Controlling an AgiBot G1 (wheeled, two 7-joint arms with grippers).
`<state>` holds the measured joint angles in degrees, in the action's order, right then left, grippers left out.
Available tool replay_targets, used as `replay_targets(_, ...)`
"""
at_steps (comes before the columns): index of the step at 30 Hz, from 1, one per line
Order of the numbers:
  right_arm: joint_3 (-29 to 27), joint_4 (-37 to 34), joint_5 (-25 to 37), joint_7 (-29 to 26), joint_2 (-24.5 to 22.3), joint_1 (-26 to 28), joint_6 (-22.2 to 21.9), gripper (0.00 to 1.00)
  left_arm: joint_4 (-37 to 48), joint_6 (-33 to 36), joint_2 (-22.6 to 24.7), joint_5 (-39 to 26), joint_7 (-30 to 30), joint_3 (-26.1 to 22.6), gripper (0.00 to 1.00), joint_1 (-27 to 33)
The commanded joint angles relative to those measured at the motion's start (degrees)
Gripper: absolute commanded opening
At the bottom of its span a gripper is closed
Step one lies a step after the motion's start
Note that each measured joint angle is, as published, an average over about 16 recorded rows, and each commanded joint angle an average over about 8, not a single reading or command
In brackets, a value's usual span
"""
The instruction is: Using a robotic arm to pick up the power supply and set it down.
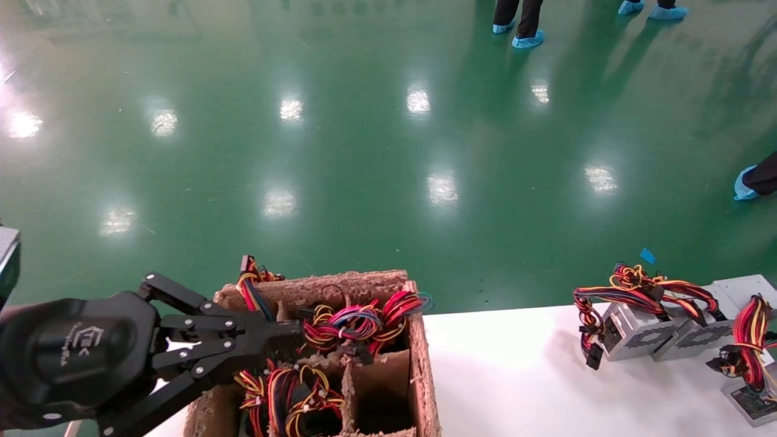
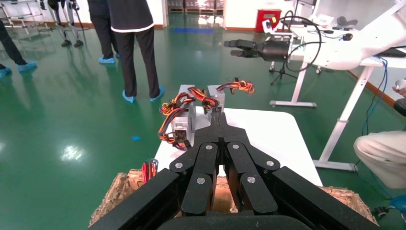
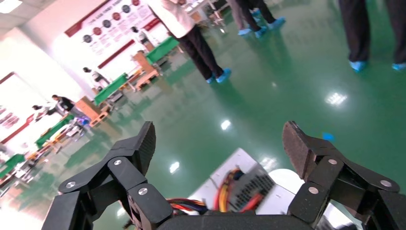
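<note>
My left gripper is shut, its black fingers pressed flush with nothing showing between them. It hovers over the far row of the brown fibre-pulp divider box, tips beside a red and purple wire bundle. More wire bundles fill the near left compartment. In the left wrist view, the left gripper points toward two silver-grey power supplies on the white table. Three power supplies with wires lie at the table's right. My right gripper is open above a power supply; it is outside the head view.
The white table runs from the box to the right, its far edge against the green floor. The box's right-hand compartment holds nothing. People in blue shoe covers stand far off. A white desk stands beyond the table.
</note>
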<state>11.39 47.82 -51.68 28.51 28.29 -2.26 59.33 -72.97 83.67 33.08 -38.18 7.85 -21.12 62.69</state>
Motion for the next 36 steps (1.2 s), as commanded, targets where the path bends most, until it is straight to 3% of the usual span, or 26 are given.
replay_targets(1, -0.5, 1.6, 0.1, 1.5, -0.4, -0.1, 0.4, 1.0, 0.0, 0.0, 0.0, 0.0, 0.0, 0.0, 0.0, 0.0)
replay_targets(7, -0.6, 4.1, 3.1, 3.2, -1.3, 0.9, 2.7, 1.0, 0.0, 0.0, 0.0, 0.0, 0.0, 0.0, 0.0, 0.0)
replay_targets(15, -0.1, 6.9, 13.4, -1.4, -0.5, 8.0, 5.4, 1.0, 0.0, 0.0, 0.0, 0.0, 0.0, 0.0, 0.0, 0.0)
replay_targets(23, 0.6, 9.7, 25.4, -7.1, 0.6, 16.3, 8.6, 1.0, 0.0, 0.0, 0.0, 0.0, 0.0, 0.0, 1.0, 0.0)
replay_targets(36, 1.7, 14.3, 45.0, -16.3, 2.3, 30.0, 13.7, 1.0, 0.0, 0.0, 0.0, 0.0, 0.0, 0.0, 1.0, 0.0)
